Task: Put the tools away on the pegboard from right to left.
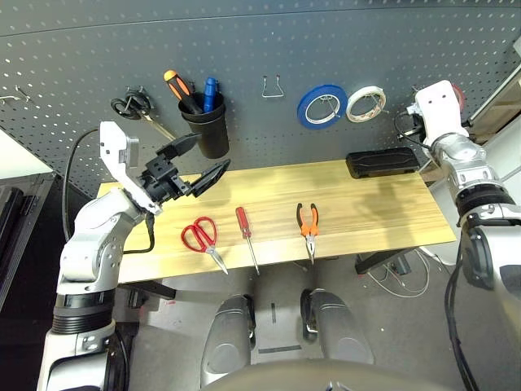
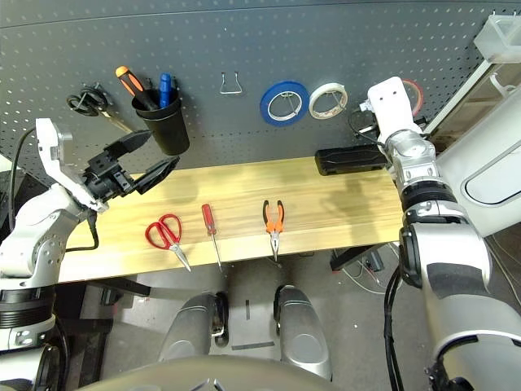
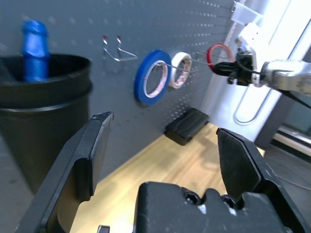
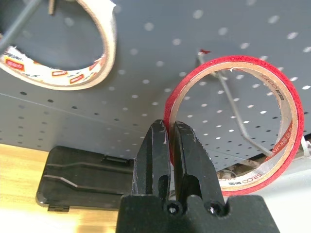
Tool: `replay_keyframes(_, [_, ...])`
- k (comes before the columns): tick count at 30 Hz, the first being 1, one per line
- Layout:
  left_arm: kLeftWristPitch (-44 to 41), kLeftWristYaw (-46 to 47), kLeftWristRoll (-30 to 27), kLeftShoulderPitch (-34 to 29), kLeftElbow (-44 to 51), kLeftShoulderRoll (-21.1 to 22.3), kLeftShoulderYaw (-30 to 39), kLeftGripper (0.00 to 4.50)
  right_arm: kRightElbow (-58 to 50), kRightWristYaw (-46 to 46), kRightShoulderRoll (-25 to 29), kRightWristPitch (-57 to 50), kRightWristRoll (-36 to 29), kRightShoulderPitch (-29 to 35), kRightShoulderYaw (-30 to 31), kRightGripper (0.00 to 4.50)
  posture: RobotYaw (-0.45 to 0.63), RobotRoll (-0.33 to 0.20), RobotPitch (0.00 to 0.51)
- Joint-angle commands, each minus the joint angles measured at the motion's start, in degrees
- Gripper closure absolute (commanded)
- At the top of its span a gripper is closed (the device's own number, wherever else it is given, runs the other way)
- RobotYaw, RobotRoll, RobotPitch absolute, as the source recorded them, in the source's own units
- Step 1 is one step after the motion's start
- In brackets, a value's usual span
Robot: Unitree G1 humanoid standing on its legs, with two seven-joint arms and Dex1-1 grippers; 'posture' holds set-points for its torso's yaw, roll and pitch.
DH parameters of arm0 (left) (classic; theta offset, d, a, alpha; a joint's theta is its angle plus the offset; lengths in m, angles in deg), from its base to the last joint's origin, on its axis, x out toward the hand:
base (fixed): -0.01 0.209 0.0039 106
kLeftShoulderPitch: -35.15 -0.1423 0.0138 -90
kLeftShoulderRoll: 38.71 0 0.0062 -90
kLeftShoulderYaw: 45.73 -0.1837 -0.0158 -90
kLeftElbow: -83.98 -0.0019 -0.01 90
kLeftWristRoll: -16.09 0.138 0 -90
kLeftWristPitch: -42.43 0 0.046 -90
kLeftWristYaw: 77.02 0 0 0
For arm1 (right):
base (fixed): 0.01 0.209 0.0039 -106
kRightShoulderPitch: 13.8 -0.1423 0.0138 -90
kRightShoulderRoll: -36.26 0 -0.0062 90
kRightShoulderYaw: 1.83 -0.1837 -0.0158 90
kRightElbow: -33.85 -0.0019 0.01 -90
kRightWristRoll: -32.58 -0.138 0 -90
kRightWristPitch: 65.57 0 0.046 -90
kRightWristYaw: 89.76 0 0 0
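My right gripper [image 4: 169, 127] is shut on the wall of the thin red tape ring [image 4: 233, 65], up against the pegboard [image 1: 326, 49] at its far right. A metal hook [image 4: 243, 126] passes through the ring. On the wooden table [image 1: 374, 216] lie the orange-and-black pliers [image 1: 308, 221], the red-handled screwdriver [image 1: 243, 224] and the red-handled scissors [image 1: 200, 235]. My left gripper [image 1: 210, 152] hovers open above the table's left end, near the black cup [image 1: 206, 122], with nothing between its fingers.
The cup holds an orange-handled tool and a blue marker. Black-handled scissors [image 1: 130, 106] hang at the far left, a bare hook [image 1: 272, 86] in the middle, then a blue tape roll [image 1: 321, 106] and a white one [image 1: 365, 103]. A black box [image 1: 383, 163] lies at the table's back right.
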Motion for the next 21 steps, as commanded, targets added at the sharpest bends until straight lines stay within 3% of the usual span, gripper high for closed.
replay_keyframes(1, [-0.7,0.0,-0.6,-0.4,1.5,-0.2,-0.7,0.0,1.7,-0.4,-0.4,0.3,-0.1,-0.7,-0.1,3.66,0.0,0.0,0.083])
replay_keyframes(6, [-0.9,-0.2,-0.7,-0.4,1.6,-0.1,-0.8,0.0,0.4,1.3,0.3,1.2,-0.6,-0.2,-0.2,1.84,-0.02,0.0,0.087])
replay_keyframes(11, [-0.6,-0.9,-0.5,-0.1,0.9,0.2,-0.9,0.0,-6.4,9.9,2.4,-0.2,-3.3,3.7,-0.9,0.14,-0.03,0.0,0.091])
replay_keyframes(16, [-0.7,-1.6,-0.5,-0.1,0.7,0.4,-1.0,0.0,-29.8,21.9,7.1,-14.3,-10.5,14.2,-3.3,0.04,-0.03,0.0,0.098])
replay_keyframes(21, [-1.3,-3.1,-0.4,0.0,0.3,1.3,-1.6,0.0,-56.7,34.0,16.2,-36.8,-20.5,28.2,-6.7,0.04,-0.05,0.0,0.105])
